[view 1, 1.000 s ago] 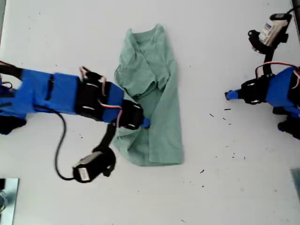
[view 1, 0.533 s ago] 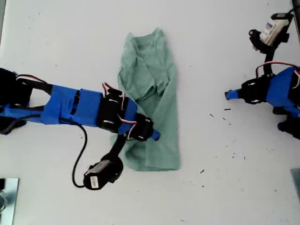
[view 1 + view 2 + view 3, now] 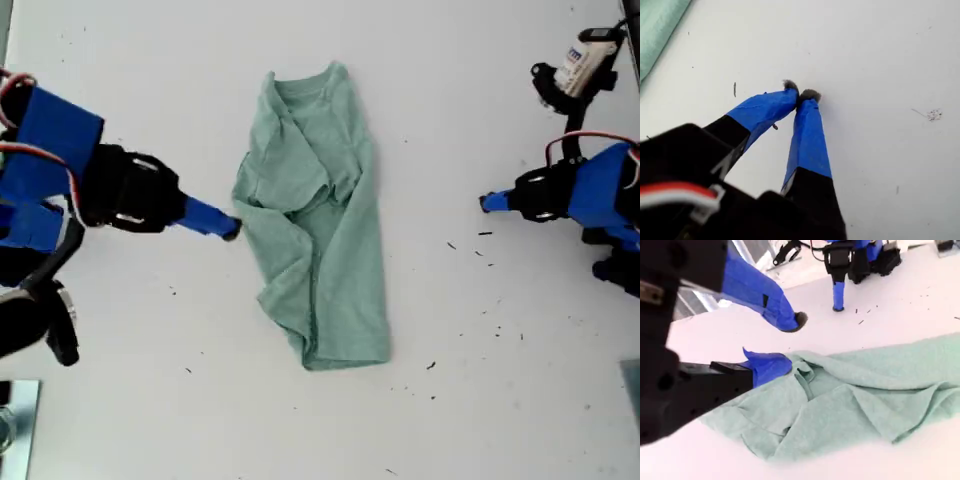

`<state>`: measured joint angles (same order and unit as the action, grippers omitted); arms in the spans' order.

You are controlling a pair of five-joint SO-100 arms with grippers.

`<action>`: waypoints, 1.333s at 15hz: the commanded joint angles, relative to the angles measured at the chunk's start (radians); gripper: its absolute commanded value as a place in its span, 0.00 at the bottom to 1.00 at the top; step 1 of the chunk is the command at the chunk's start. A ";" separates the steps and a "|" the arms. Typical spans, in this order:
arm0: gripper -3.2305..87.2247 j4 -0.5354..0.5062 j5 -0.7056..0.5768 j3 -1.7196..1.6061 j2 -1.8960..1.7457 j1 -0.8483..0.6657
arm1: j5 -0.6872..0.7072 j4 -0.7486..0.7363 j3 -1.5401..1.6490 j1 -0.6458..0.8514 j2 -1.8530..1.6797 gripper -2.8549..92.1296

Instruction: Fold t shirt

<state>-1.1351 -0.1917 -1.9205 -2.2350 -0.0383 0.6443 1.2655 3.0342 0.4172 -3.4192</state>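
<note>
My second gripper (image 3: 785,342) is parted to a middling width and holds nothing. One blue finger hangs above the cloth; the other is also high up, well clear of the t shirt. In the exterior view, this gripper (image 3: 228,228) points in from the tabletop's (image 3: 150,400) edge on that view's left. Its tip is at the shirt's (image 3: 320,250) side, about where a folded-in sleeve bulges out.

The shirt lies in the middle of the tabletop as a narrow, creased strip with its sides drawn in. Its long axis runs across my second gripper's line of reach. The round neck points to the tabletop edge at the exterior view's top, the hem to the edge at its bottom.

My first gripper (image 3: 800,95) is pressed closed, its dark tips meeting with nothing between them, over bare tabletop (image 3: 880,45). Only a corner of the shirt (image 3: 655,25) shows in its wrist view. In the exterior view, this gripper (image 3: 487,203) sits well apart from the shirt, toward the tabletop edge on that view's right.

So my second gripper is much the nearer arm. Judging from this, the next fold likely runs end to end along the strip.
</note>
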 commanded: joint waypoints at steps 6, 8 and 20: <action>0.03 0.196 0.348 -1.221 -0.971 0.008 | -0.015 0.006 0.028 0.008 -0.014 0.06; 0.03 0.138 0.314 -1.335 -1.226 -0.044 | -0.020 0.008 0.029 0.011 -0.014 0.06; 0.03 0.192 0.227 -0.109 0.163 0.181 | -0.218 0.080 -1.042 -0.407 1.022 0.18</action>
<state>-0.9112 0.0736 -2.4758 -2.4513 0.0920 0.4832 1.2977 2.4083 0.1243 -2.7167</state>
